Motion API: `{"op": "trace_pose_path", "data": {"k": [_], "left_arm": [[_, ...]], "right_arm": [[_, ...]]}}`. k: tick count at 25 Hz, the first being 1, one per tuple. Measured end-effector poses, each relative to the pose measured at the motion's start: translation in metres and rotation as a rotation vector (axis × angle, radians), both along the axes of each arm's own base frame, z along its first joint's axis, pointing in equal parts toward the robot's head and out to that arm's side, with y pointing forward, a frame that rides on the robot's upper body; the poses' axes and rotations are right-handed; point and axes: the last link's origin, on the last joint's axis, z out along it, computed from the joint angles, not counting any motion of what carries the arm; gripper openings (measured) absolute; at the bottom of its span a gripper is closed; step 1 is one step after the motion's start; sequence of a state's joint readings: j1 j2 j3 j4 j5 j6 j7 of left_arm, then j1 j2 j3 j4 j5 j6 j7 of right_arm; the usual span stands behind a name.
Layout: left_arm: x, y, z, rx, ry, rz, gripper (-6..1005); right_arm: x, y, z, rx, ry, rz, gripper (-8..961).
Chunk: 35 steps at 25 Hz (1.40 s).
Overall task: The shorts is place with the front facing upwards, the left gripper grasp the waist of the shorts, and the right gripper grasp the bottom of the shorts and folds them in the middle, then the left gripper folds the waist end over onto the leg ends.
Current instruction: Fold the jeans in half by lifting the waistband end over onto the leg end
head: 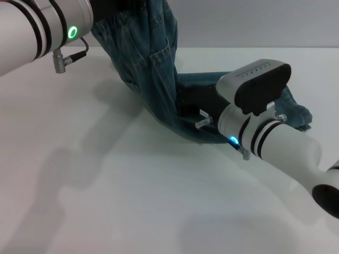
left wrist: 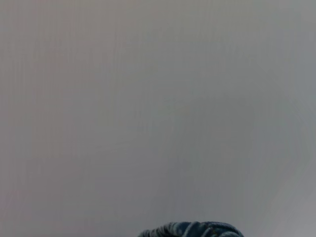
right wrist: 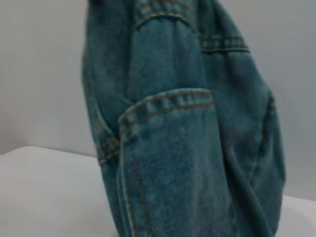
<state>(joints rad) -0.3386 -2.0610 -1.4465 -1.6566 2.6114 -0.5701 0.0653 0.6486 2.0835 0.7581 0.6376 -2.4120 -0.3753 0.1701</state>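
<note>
The blue-green denim shorts [head: 153, 69] hang in a tall fold from the upper edge of the head view, and their lower part lies on the white table. The gathered waist [head: 119, 26] is lifted off the table. My left gripper [head: 114, 6] is shut on it, just beside the silver arm with the green light. A strip of denim [left wrist: 190, 229] shows at the edge of the left wrist view. My right gripper [head: 193, 103] rests low on the shorts near the table. One leg end [head: 294, 114] pokes out behind that wrist. The right wrist view shows the hanging shorts [right wrist: 187, 148] and their patch pocket [right wrist: 168, 128].
The white table [head: 116, 190] spreads bare in front of and to the left of the shorts. My right arm [head: 286, 148] crosses the lower right of the head view. A grey wall stands behind the table's far edge.
</note>
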Motion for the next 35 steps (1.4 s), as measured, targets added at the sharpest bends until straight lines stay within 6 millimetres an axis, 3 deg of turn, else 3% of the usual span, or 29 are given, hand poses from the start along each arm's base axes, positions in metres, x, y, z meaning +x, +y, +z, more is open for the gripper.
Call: {"op": "trace_pose_path", "data": {"k": [4, 9, 13, 21, 35], "left_arm": [[-0.005, 0.002, 0.002, 0.006, 0.001, 0.012, 146], [-0.005, 0.0, 0.005, 0.013, -0.001, 0.011, 145], [0.0, -0.001, 0.006, 0.017, -0.006, -0.005, 145], [0.025, -0.01, -0.006, -0.02, -0.036, -0.079, 146], [0.037, -0.02, -0.009, -0.028, -0.054, -0.126, 143]], "right_arm": [[0.018, -0.001, 0.014, 0.061, 0.037, -0.041, -1], [0.057, 0.003, 0.043, 0.166, 0.064, -0.164, 0], [0.07, 0.003, 0.045, 0.166, 0.044, -0.219, 0], [0.036, 0.006, 0.018, 0.065, 0.004, -0.129, 0], [-0.003, -0.004, -0.01, -0.07, 0.03, -0.042, -1]]}}
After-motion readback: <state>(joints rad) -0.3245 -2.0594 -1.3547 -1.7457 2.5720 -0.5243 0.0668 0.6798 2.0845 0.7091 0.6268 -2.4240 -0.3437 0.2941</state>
